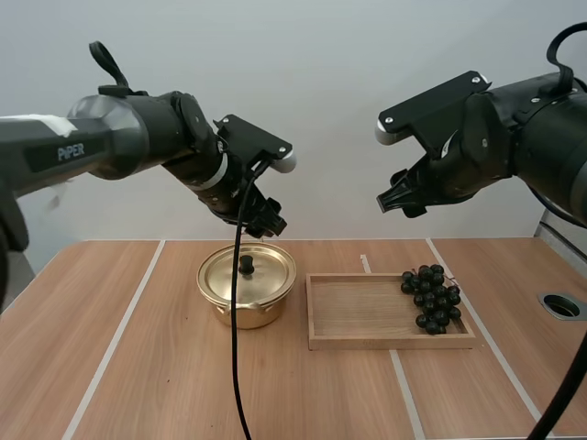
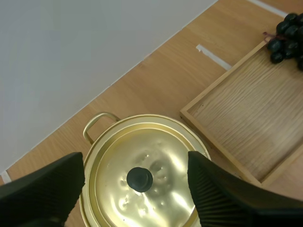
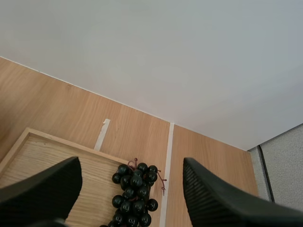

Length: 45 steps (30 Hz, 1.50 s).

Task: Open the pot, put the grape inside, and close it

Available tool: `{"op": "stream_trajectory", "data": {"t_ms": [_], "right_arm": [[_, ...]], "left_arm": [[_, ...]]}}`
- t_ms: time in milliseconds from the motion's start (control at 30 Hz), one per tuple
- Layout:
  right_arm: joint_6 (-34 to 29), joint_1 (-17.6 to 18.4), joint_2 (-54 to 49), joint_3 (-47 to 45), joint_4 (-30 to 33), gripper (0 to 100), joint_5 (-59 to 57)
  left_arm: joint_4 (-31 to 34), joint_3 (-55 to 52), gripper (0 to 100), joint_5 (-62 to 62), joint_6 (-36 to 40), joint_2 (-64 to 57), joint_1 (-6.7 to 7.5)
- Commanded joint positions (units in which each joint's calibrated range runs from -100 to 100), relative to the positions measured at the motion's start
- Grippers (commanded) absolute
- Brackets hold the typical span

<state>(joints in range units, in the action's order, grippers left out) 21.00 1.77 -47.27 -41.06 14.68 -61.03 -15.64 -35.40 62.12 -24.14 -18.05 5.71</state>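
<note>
Though dimpled, shiny gold lid, black knob.

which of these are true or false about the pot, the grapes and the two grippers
1. The lid sits on the pot. True.
2. The grapes are inside the pot. False: they lie at the right end of the wooden tray.
3. The left gripper is open above the lid's knob. True.
4. The right gripper is shut on the grapes. False: it is open, in the air above them, touching nothing.
</note>
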Motion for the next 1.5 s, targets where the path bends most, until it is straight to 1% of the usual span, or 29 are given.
{"op": "stream_trajectory", "data": {"t_ms": [0,200,467,633,967,1133,1200,1267,1367,1400,1433,1467], "right_arm": [[-0.72,0.12,-0.25,0.6,0.65,100,-0.34],[-0.8,0.12,-0.25,0.6,0.65,100,-0.17],[-0.78,0.12,-0.25,0.6,0.65,100,-0.01],[-0.78,0.12,-0.25,0.6,0.65,100,0.15],[-0.78,0.12,-0.25,0.6,0.65,100,0.31],[-0.78,0.12,-0.25,0.6,0.65,100,0.31],[-0.78,0.12,-0.25,0.6,0.65,100,0.31],[-0.78,0.12,-0.25,0.6,0.65,100,0.31],[-0.78,0.12,-0.25,0.6,0.65,100,0.31],[-0.78,0.12,-0.25,0.6,0.65,100,0.31],[-0.78,0.12,-0.25,0.6,0.65,100,0.31],[-0.78,0.12,-0.25,0.6,0.65,100,0.31]], "left_arm": [[2.67,0.43,100,-2.39,2.25,3.17,0.59],[3.1,0.43,100,-3.45,3.18,9.07,0.59],[4.2,0.43,100,-4.4,3.95,12.25,0.59],[8.69,0.43,100,-4.04,6.97,14.06,0.59],[8.69,1.8,100,-3.38,8.02,15.8,0.59],[8.69,4.32,100,0.69,8.73,17.42,0.59],[8.69,4.69,88,2.79,8.81,18.27,0.59],[8.69,4.81,79,3.63,9.07,18.88,0.59],[8.69,4.81,69,3.99,9.26,19.7,0.59],[8.69,4.81,64,3.99,10.01,19.67,0.59],[8.69,4.81,55,3.56,10.5,19.67,0.59],[8.69,4.94,42,3.15,10.82,19.67,0.59]]}}
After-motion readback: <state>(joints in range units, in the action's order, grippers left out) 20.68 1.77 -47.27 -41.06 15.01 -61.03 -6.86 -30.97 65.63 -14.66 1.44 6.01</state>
